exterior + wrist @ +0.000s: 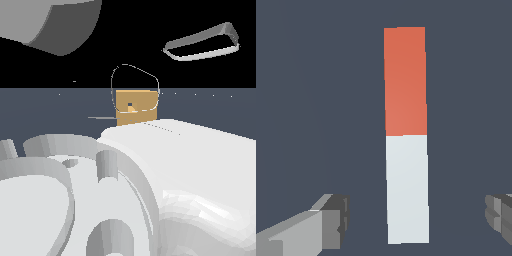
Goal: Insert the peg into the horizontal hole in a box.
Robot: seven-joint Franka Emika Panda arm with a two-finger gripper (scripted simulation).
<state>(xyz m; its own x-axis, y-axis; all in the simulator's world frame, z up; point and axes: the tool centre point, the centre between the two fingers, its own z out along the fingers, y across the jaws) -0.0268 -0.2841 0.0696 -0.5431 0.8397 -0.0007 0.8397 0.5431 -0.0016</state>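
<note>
In the wrist view the peg [406,135] lies flat on the dark grey surface, a straight bar with an orange-red half [405,80] and a pale grey-white half [408,190]. My gripper [416,217] is open above it. One grey finger [331,220] stands well to one side of the white half and the other finger [501,215] to the other side, neither touching it. In the exterior view the tan box [142,102] stands far off on the surface, with the small dark hole [130,105] in its facing side. The gripper is hidden there behind the arm.
The arm's large white links [150,190] fill the lower half of the exterior view and cover the box's lower edge. A grey link [55,25] hangs at the upper left, and a pale ring-shaped outline [202,42] floats at the upper right.
</note>
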